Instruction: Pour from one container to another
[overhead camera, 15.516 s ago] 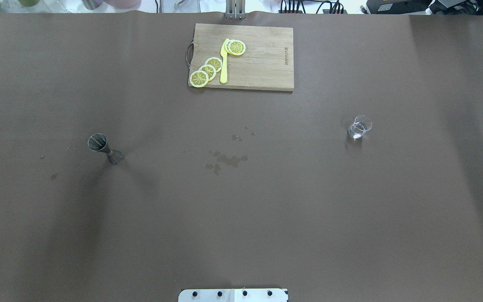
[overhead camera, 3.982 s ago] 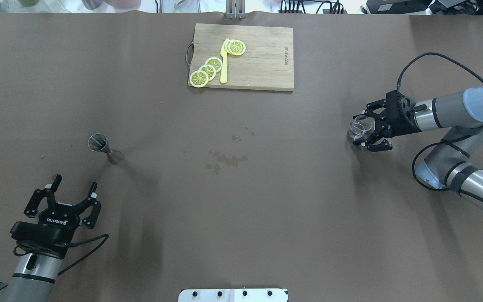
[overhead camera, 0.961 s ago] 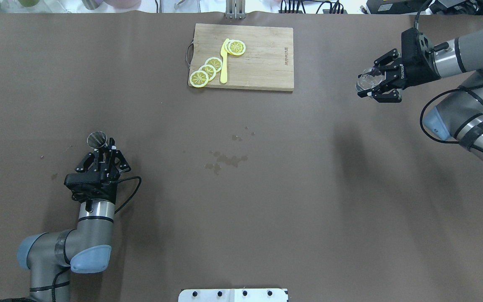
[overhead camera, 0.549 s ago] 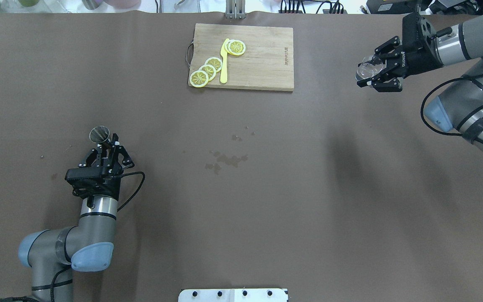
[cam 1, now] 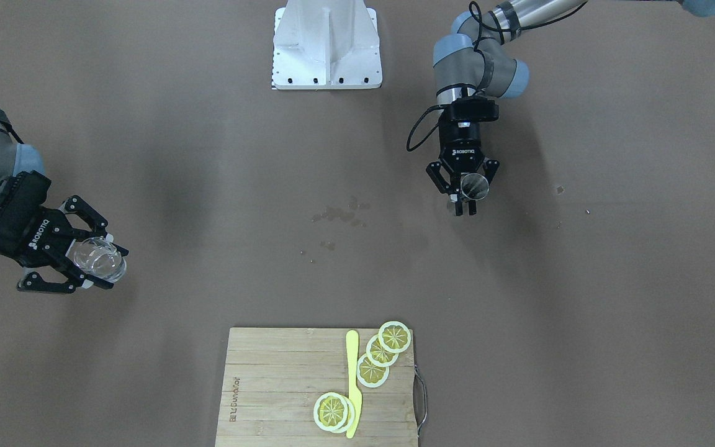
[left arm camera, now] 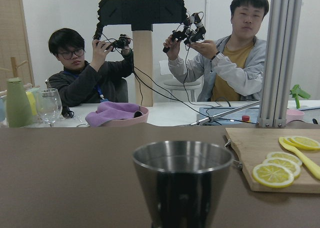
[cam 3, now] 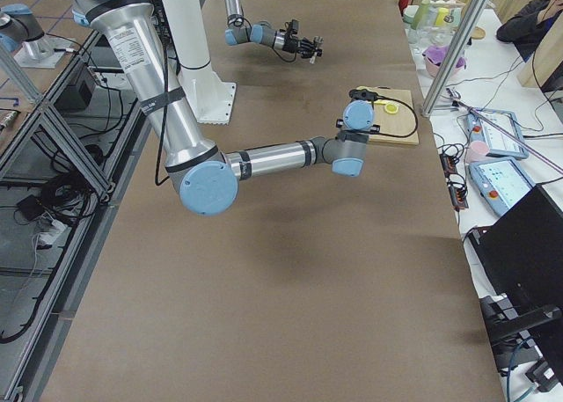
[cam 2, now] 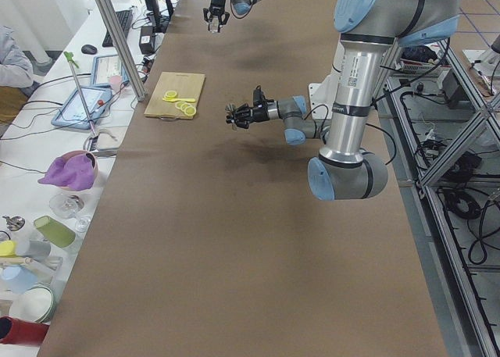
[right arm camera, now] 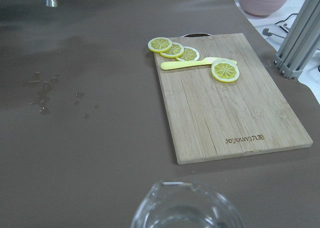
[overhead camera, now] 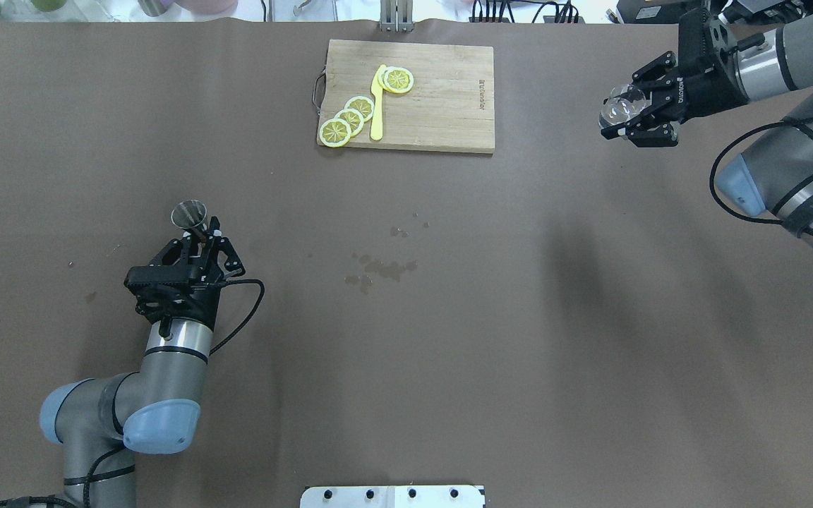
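Left claw (overhead camera: pixel 203 233) is closed on the metal cup (overhead camera: pixel 190 213) below its rim, with the cup upright and held clear of the table (overhead camera: pixel 449 353), at about 9 o'clock in the overhead view. Right claw (cam 1: pixel 111 267) clamps the clear glass (cam 1: pixel 98 259) between part-closed fingers, raised above the table at about 2 o'clock, well apart from the cup. Cutting board (overhead camera: pixel 442 106) with lemon slices (overhead camera: pixel 350 116) and yellow knife (overhead camera: pixel 377 106) lies at 12 o'clock; wet spots (overhead camera: pixel 382 267) mark the centre.
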`<state>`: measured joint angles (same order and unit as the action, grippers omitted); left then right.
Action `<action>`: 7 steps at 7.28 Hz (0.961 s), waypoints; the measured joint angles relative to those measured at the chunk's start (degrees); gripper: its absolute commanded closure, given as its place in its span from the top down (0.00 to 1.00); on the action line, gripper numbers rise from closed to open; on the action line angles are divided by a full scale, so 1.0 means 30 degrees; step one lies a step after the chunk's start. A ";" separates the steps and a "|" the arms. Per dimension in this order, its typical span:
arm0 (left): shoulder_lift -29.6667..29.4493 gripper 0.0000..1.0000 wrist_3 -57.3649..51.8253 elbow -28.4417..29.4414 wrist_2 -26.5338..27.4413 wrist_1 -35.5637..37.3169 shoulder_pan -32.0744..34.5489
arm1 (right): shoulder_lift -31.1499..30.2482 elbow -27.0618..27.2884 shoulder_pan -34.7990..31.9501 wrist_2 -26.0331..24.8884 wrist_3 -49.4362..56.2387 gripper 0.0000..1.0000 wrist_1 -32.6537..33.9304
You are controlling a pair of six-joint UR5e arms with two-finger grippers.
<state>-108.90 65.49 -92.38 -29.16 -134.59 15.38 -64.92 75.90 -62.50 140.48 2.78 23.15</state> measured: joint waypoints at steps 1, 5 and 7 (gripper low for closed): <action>-0.0868 0.00 -0.1573 0.0158 -0.0714 -0.0332 0.0358 | 0.0021 0.0473 0.0040 -0.0161 0.0059 0.00 0.0795; -0.3058 0.00 -0.7661 0.1288 -0.3806 -0.3259 0.1652 | -0.0108 0.3526 0.0170 -0.0611 0.0221 0.00 0.3745; -0.4081 0.00 -1.1515 0.2025 -0.6004 -0.4817 0.2473 | -0.0335 0.5380 0.0416 -0.0543 0.0242 0.00 0.5529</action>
<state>-121.14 30.95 -86.30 -47.17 -149.04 22.80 -65.92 92.04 -61.25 138.85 3.50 39.74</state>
